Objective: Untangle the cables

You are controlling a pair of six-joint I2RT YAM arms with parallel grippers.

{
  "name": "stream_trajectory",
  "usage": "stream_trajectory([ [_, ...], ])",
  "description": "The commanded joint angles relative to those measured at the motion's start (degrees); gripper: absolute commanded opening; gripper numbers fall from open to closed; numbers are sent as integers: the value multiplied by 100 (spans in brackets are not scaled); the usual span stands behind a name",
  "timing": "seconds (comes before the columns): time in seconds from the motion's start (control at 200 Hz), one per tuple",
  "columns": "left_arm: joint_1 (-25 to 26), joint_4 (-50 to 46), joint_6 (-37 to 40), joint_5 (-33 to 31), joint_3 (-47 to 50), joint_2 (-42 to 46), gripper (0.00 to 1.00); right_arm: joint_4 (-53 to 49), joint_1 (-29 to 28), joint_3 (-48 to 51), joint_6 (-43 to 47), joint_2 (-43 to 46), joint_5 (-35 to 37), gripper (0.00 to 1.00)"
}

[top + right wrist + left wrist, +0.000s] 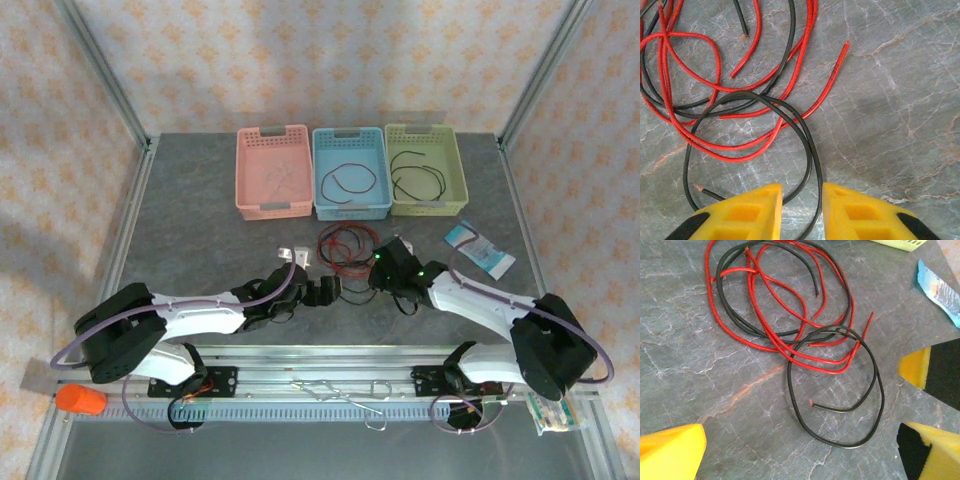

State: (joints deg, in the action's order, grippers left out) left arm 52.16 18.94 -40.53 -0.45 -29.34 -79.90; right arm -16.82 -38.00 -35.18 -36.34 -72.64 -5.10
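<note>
Firstly, nearest the arm bases: left end effector, a dark two-finger unit with its jaws spread wide, holding nothing, just short of the heap. Suggested role: wait, and pin any red strand to the desk if it drags.

Item: right end effector, with yellow wedge-shaped fingers narrowly apart. It straddles the near arc of the black cable loop, and the pads are not seen touching the wire. Step in hand, as judged: gripping this loop to draw it out of the heap. Advice: centre the wire deep between the pads before clamping, since so thin a strand would slip from a tip grip. Two black strands run close together at the gap, so check which one is caught.

Item: grey marbled desk, carrying the cables. These are thin red and black wires in overlapping coils, lying between the end effectors and the baskets. The loop's far arc crosses the red cables; which lies on top is hard to tell. Advice: lift low, pull slowly away from the crossing, and stop if red follows.

Item: flat blue-and-white packet, right of the heap and apart from it.

Item, far row: pink basket, blue basket and green basket, all perforated plastic and side by side, each holding thin wire. Probably where freed cables go.
</note>
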Motion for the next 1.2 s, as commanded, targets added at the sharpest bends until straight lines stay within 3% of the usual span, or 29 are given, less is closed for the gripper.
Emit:
stream_trajectory([
  [0.0, 56, 191, -31, 1, -46, -87, 99, -18, -48, 45, 104, -141, 211, 26],
  [1.196, 113, 399, 46, 104, -133, -412, 99, 362, -41, 80, 303, -868, 76, 15],
])
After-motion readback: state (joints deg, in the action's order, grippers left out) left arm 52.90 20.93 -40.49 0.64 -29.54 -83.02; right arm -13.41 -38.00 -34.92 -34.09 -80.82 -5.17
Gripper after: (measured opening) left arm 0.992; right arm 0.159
